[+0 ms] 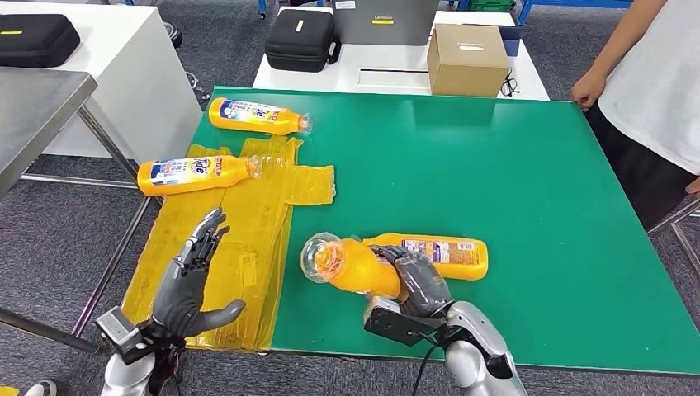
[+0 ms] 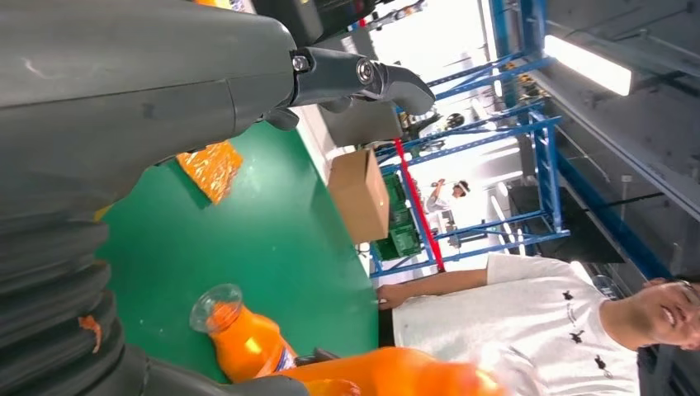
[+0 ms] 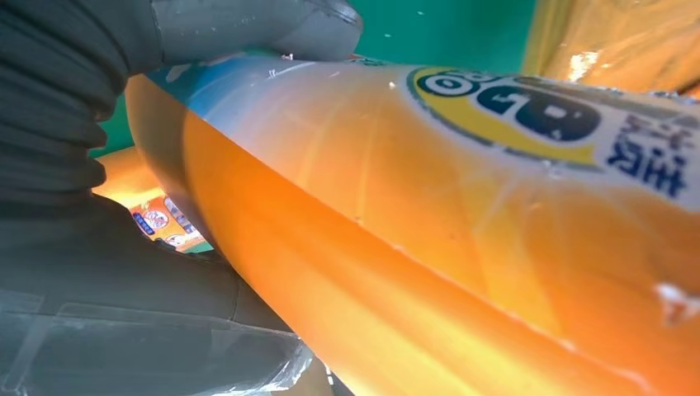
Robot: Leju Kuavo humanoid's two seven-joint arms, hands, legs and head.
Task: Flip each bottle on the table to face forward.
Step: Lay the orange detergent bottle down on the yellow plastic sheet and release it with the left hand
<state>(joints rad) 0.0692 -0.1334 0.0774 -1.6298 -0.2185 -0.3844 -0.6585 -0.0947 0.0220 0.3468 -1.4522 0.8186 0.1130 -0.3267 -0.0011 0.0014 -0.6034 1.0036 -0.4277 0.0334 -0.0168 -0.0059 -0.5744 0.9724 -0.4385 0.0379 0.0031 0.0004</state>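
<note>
My right hand [image 1: 418, 285] grips an orange bottle [image 1: 351, 265] near the table's front edge, lifted and tilted with its clear cap end toward me; its body [image 3: 462, 214] shows close up against the hand [image 3: 124, 247] in the right wrist view. Behind it a second orange bottle [image 1: 442, 252] lies flat on the green mat [image 1: 495, 181], back label up. Two more orange bottles [image 1: 257, 115] [image 1: 196, 173] lie at the far left, front labels up. My left hand [image 1: 191, 285] hovers open over the yellow plastic sheet [image 1: 239, 239], fingers [image 2: 388, 78] spread.
A person in a white shirt [image 1: 652, 82] stands at the table's far right corner, one hand at the edge. A cardboard box [image 1: 467, 59] and a black case [image 1: 300, 40] sit on the white table behind. A steel table [image 1: 37, 107] stands to the left.
</note>
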